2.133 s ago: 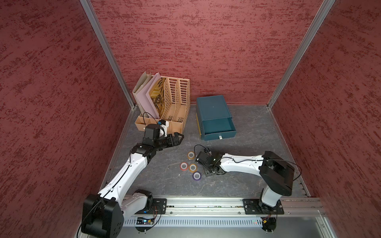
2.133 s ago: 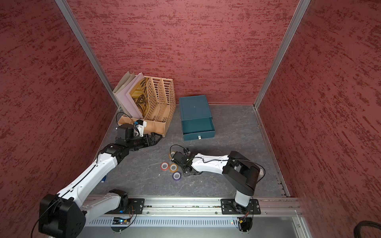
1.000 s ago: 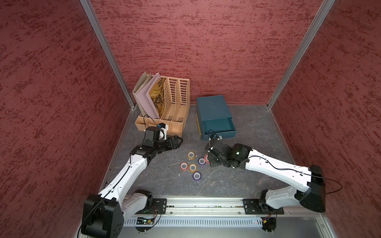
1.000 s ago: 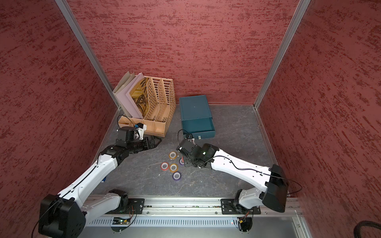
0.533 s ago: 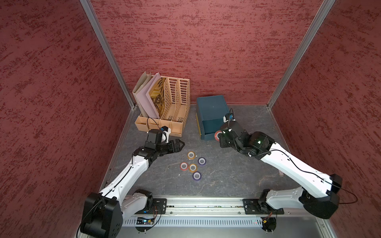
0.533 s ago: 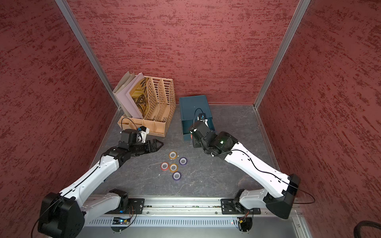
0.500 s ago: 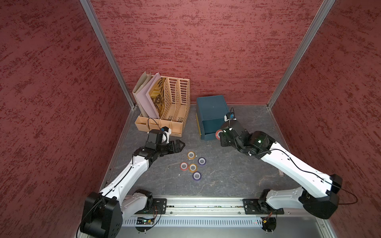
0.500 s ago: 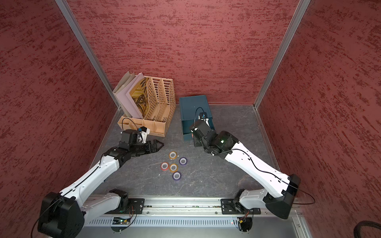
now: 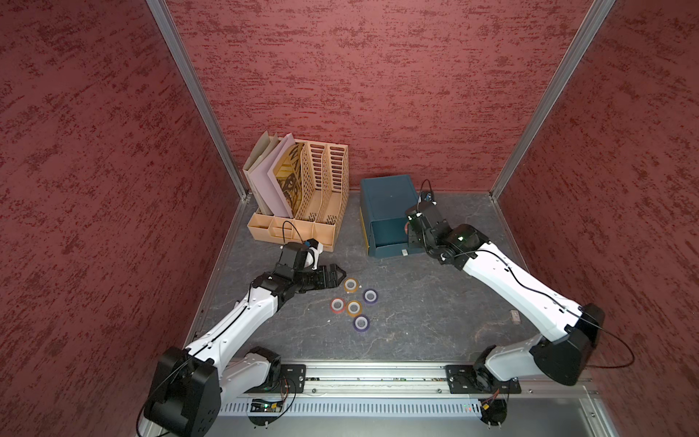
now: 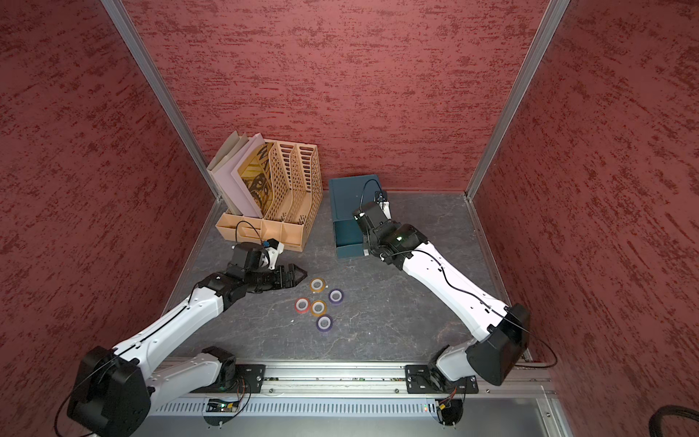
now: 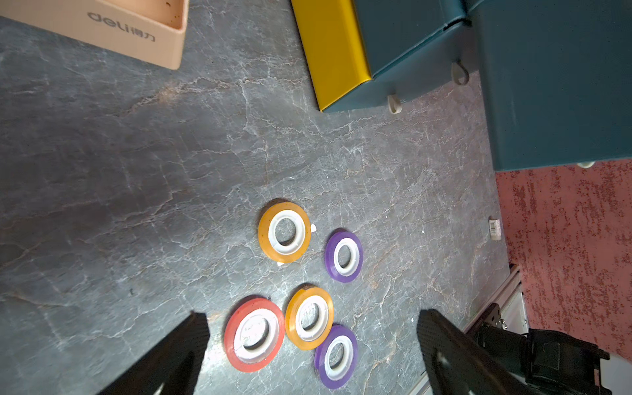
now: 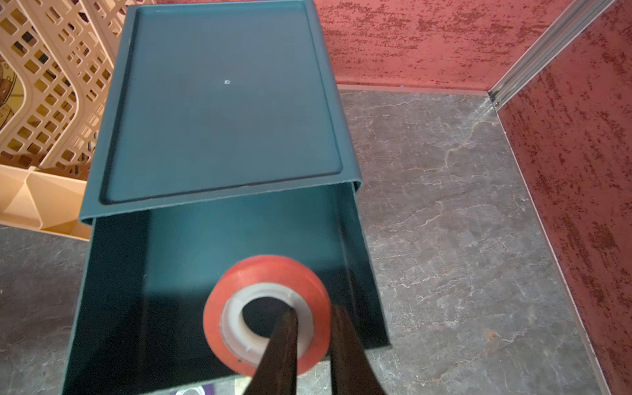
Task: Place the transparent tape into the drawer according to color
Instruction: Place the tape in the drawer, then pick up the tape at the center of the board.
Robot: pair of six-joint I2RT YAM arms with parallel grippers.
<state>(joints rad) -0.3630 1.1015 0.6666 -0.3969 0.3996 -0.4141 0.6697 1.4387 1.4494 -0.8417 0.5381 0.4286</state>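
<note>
Your right gripper (image 12: 313, 311) is pinching the wall of a glossy red tape roll (image 12: 266, 270) with a white core. One dark finger (image 12: 280, 349) passes through the core's hole and the other presses on the outer rim. The roll hangs from those jaws with its flat face turned toward the wrist camera. It hangs over the pulled-out top drawer (image 12: 205, 232) of the small dark teal three-drawer chest (image 12: 222, 95). The drawer's floor lies straight beyond the fingertips.

Your left gripper (image 11: 311, 314) has its jaws spread wide and grips nothing. Ahead of its fingertips, five more small glossy rolls lie flat on the grey marbled tabletop (image 11: 136, 171), and none touches a finger. Nearest the tips, a second red roll (image 11: 254, 333), an orange-yellow roll (image 11: 309, 318) and a purple roll (image 11: 336, 357) sit packed together, touching or nearly so. Another orange-yellow roll (image 11: 285, 232) and another purple roll (image 11: 343, 255) lie just past them.

Farther beyond those jaws stands the chest again, showing a yellow side panel (image 11: 331, 51) and small off-white pulls (image 11: 393, 102) on its two closed lower drawers. The front tray of the tan slotted plastic file organizer (image 11: 136, 30) reads "deli", followed by two Chinese characters. A small white barcode sticker (image 11: 494, 228) lies on the tabletop by the red textured wall, its print too small to read.
</note>
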